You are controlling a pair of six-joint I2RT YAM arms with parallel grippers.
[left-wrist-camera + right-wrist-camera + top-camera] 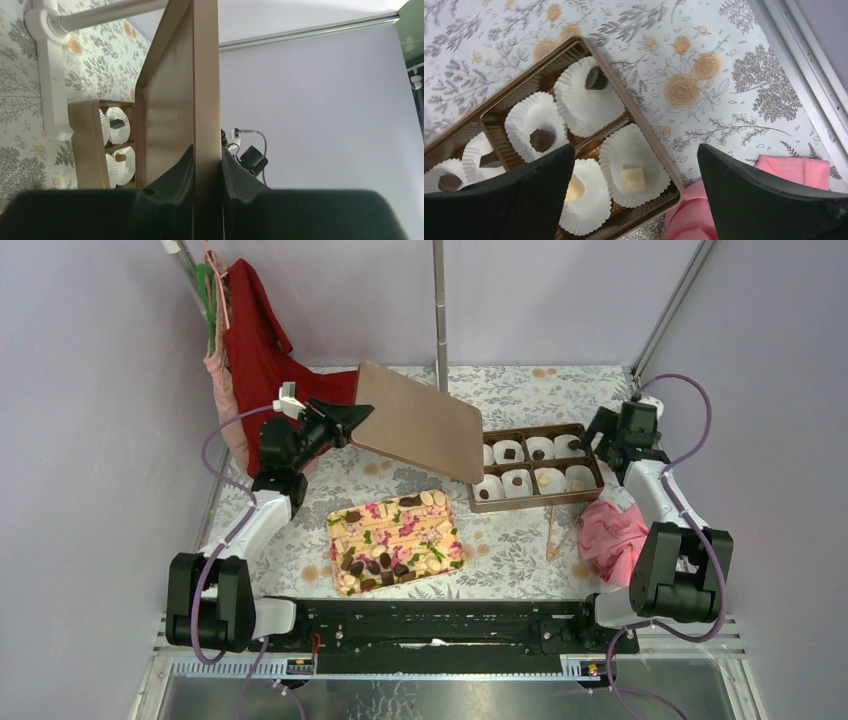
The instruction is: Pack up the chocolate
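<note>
— While your arms sit bolted at the near edge, you work on a table (510, 550) whose top is pale and printed with grey leaves and orange flowers. Plain lavender walls (560, 300) close it in on three sides, and a metal pole (438, 310) rises at the back.

— What lies around, and what stands in my way?

— A red cloth (262, 350) hangs at the back left. A pink cloth (612, 535) lies crumpled at your right, just beside the near right corner of the box (540, 503), with thin wooden tongs (556, 530) on the table next to it. Your left gripper (206, 170) is clamped tight on the edge of a flat brown lid (420, 420) and holds it off the table, tilted. From above, the lid's corner covers the left end of the box and part of a paper cup (488, 455) there.

— And the right one?

— Your right gripper (635, 150) hangs over the right end of the box, its fingers (764, 195) spread as wide as they go, gripping nothing.

— Where is the chocolate (372, 567)?

— Most of it lies on a flowered tray (334, 545) in the middle, near your bases, mixed with pale pieces (430, 498). The rest sits in the box: your right wrist camera shows four white paper cups with one dark piece each, and two cups at the box's right end with one pale piece each.
</note>
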